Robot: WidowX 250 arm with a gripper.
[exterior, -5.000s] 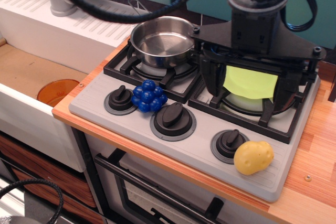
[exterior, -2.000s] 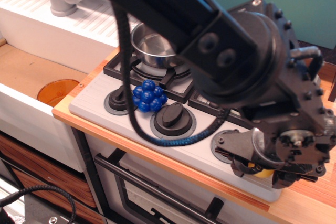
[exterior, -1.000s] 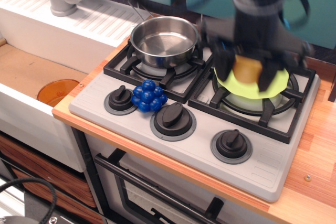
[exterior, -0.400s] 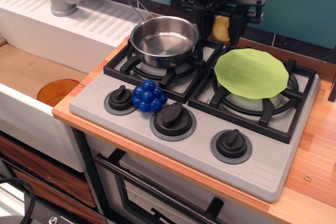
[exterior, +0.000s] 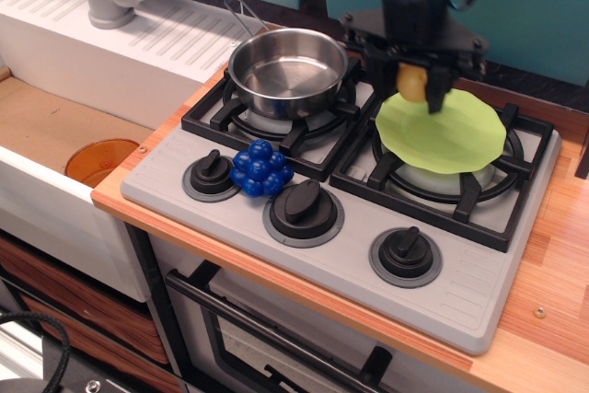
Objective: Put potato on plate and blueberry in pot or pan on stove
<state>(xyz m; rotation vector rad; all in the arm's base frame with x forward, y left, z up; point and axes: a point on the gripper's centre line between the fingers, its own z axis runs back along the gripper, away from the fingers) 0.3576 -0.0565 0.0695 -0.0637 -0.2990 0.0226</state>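
STEP: potato placement | pincer point(exterior: 416, 83) clamped on glossy yellow-tan plastic potato point(exterior: 413, 84), above lime-green round plate point(exterior: 451, 135) near tabletop's far edge | NEXT: lower, release.

arm: black, round column | claw point(exterior: 416, 86): black, wide flat crossbar | cables: black loops up top

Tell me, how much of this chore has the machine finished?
Only the pick-up is finished. The gripper holds the potato between its fingers over the back edge of the plate, not yet released. The blueberry sits among the knobs; the pot holds nothing.
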